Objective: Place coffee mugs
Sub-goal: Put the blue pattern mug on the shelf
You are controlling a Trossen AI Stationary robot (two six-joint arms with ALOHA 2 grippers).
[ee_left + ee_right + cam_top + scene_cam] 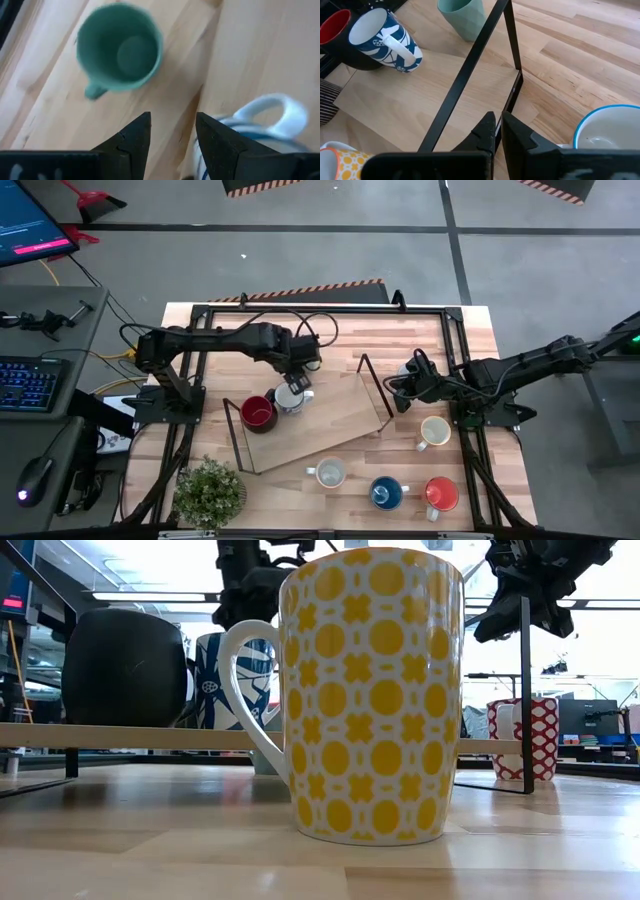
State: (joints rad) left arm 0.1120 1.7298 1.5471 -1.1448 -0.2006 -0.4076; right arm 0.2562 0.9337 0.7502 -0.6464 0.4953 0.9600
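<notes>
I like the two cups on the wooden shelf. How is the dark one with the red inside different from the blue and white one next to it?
The dark mug is plain black outside and red inside; the blue and white mug has a leafy pattern outside and is white inside. From the side, the dark mug looks rounder and wider, the blue and white mug slimmer. The left gripper hovers over the blue and white mug, not the dark mug. Both stand upright, side by side, on the wooden shelf.

two mugs (272,407) on shelf (340,425), three mugs (385,490) in front
</notes>
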